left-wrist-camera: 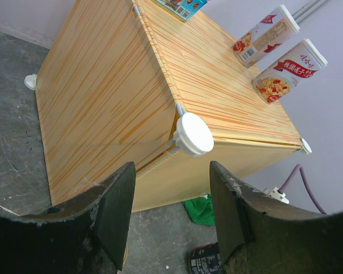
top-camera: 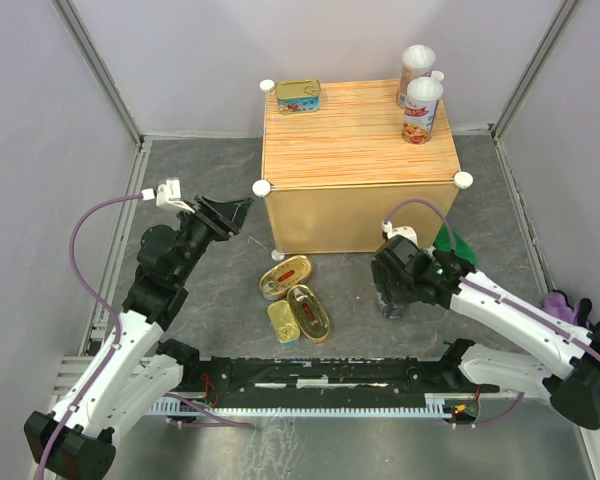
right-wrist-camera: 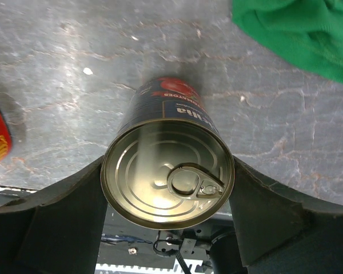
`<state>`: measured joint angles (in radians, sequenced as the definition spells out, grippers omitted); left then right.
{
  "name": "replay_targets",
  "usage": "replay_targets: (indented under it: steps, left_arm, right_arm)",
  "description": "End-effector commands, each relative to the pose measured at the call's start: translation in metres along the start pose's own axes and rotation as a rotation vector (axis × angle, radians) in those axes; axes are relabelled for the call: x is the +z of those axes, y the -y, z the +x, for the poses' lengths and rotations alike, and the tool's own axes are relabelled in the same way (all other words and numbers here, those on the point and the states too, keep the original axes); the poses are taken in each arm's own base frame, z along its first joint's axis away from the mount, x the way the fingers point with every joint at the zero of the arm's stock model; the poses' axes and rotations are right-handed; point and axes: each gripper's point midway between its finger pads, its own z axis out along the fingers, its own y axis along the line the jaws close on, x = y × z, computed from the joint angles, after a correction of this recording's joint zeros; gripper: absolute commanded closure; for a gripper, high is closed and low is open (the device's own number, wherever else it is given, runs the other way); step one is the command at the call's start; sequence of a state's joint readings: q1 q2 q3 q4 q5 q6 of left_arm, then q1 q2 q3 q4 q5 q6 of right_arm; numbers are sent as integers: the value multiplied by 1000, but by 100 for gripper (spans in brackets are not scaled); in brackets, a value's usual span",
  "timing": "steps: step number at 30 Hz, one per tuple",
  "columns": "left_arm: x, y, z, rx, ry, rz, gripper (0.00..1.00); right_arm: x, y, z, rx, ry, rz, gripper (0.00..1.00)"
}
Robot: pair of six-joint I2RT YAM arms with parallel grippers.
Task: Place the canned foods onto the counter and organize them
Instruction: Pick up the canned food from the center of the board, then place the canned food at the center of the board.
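Note:
The counter (top-camera: 360, 150) stands at the back, bearing a rectangular gold-lidded tin (top-camera: 298, 96) at its far left corner and two white-lidded cylinders (top-camera: 416, 75) (top-camera: 422, 110) at its far right. Two oval gold tins (top-camera: 285, 276) (top-camera: 309, 312) and a rectangular tin (top-camera: 283, 323) lie on the floor in front of it. My right gripper (right-wrist-camera: 168, 171) is shut on the dark blue can (right-wrist-camera: 171, 123), upright, at or just above the floor. My left gripper (left-wrist-camera: 171, 171) is open and empty, facing the counter's near left knob (left-wrist-camera: 193, 135).
A green cloth (top-camera: 458, 245) lies on the floor at the counter's front right corner, just behind the right gripper; it also shows in the right wrist view (right-wrist-camera: 297, 34). Grey walls close in both sides. A black rail (top-camera: 320, 375) runs along the near edge.

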<state>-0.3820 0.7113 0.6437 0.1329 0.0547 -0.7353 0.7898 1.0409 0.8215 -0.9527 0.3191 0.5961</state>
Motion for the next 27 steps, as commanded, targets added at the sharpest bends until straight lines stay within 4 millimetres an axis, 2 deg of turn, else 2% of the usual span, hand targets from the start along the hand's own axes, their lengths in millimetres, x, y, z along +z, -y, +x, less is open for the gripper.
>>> replay_targets:
  steps: [1, 7, 13, 17, 23, 27]
  left_arm:
    - [-2, 13, -13, -15, 45, 44, 38]
    - [-3, 13, -15, -13, 54, 37, 39]
    - [-3, 12, -15, -12, 52, 35, 39]
    - [-4, 12, -16, -7, 55, 30, 39]
    - [-5, 13, -18, -5, 61, 30, 39]
    - [-6, 14, -20, -1, 65, 31, 39]
  right_arm:
    - [-19, -28, -60, -28, 189, -72, 47]
    - [-23, -58, -68, -137, 214, -118, 48]
    - [-27, -88, -67, -240, 232, -150, 48]
    - [-41, -106, -70, -310, 271, -166, 49]
    - [-72, -140, -79, -398, 330, -234, 49]
    - [-83, -156, -79, -447, 329, -264, 49]
